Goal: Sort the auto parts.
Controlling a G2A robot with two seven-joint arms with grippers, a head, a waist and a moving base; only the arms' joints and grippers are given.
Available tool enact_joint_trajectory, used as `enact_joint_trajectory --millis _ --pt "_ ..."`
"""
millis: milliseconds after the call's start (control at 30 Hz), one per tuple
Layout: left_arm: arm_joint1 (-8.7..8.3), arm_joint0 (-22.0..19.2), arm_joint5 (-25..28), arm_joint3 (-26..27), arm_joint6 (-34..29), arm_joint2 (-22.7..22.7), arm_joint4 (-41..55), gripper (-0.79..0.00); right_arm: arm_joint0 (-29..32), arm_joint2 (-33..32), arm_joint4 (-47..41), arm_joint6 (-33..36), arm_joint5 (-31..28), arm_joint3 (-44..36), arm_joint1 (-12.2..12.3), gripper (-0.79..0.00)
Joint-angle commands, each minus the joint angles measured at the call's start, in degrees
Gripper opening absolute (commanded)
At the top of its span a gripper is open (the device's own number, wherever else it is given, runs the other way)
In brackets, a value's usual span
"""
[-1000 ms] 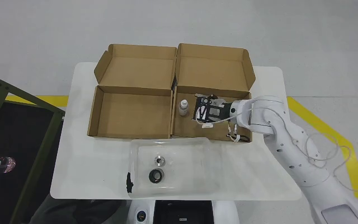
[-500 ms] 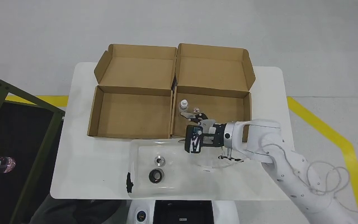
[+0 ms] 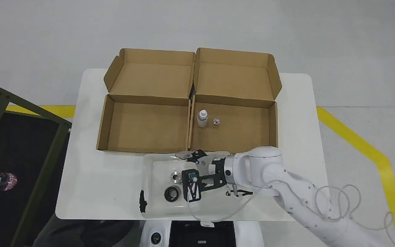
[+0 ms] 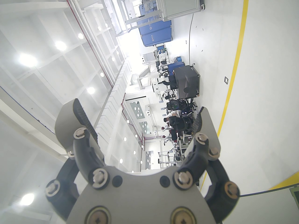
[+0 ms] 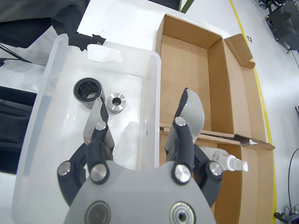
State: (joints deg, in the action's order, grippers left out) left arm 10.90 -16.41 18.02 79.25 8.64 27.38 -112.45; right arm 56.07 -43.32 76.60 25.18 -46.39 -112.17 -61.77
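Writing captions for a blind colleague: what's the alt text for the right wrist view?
The open right gripper hangs over a clear bin holding a black bearing and a steel collar. Beside the bin sit an empty cardboard box and another box holding a white spray bottle.

I read the bin (image 5: pixel 155 82) as translucent glossy plastic, the boxes (image 3: pixel 145 126) as matt brown cardboard, the ring (image 5: pixel 116 102) as smooth bright metal, and the sleeve (image 5: pixel 88 92) as dark metal.

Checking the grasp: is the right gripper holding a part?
No, the right gripper is open and empty above the clear bin.
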Motion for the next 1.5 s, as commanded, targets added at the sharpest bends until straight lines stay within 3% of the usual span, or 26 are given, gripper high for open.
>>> enact_joint_trajectory --millis 0,400,800,1467 --pt "0.0 0.0 0.0 0.0 0.0 0.0 0.0 0.0 -0.4 1.2 0.1 -0.1 0.1 1.1 -0.4 -0.259" --pt "0.0 0.0 0.0 0.0 0.0 0.0 0.0 0.0 -1.1 5.0 1.2 1.3 0.7 5.8 -1.8 -0.296" --pt "0.0 0.0 0.0 0.0 0.0 0.0 0.0 0.0 -2.0 6.8 2.1 2.1 0.7 9.3 -2.9 -0.397" --pt "0.0 0.0 0.0 0.0 0.0 0.0 0.0 0.0 -7.3 12.5 1.1 1.7 1.1 18.2 -7.1 -0.394"
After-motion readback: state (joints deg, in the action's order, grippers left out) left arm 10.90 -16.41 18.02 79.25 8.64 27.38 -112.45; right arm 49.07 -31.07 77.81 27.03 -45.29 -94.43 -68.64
